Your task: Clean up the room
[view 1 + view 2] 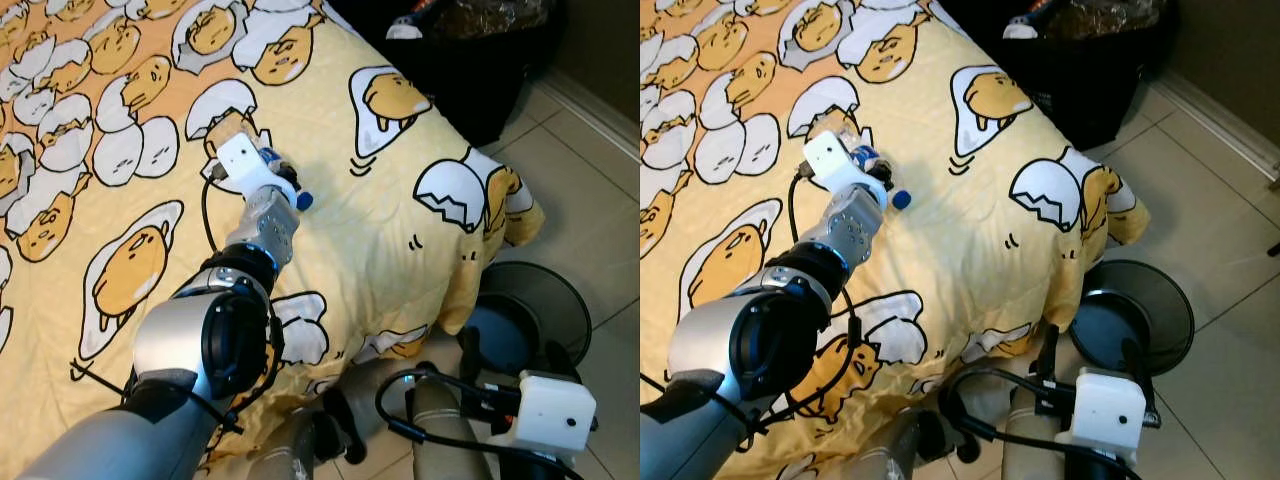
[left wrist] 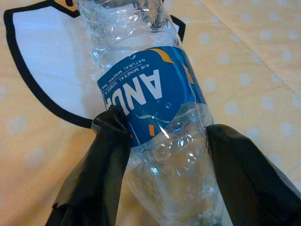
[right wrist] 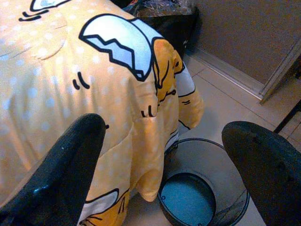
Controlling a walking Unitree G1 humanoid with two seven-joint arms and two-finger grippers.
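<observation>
Reaching across the bed (image 1: 420,250), the left tool (image 2: 162,141) is clamped on a clear plastic bottle (image 2: 155,103) lying on the yellow egg-print blanket. Its blue label reads "NATURAL MINERAL" in the wrist view; from the head you catch its blue cap (image 1: 304,201) and part of the label. Down at four o'clock, the right tool (image 3: 169,174) hangs with fingers apart above a round bin (image 3: 207,188) on the tiled floor (image 1: 590,190).
</observation>
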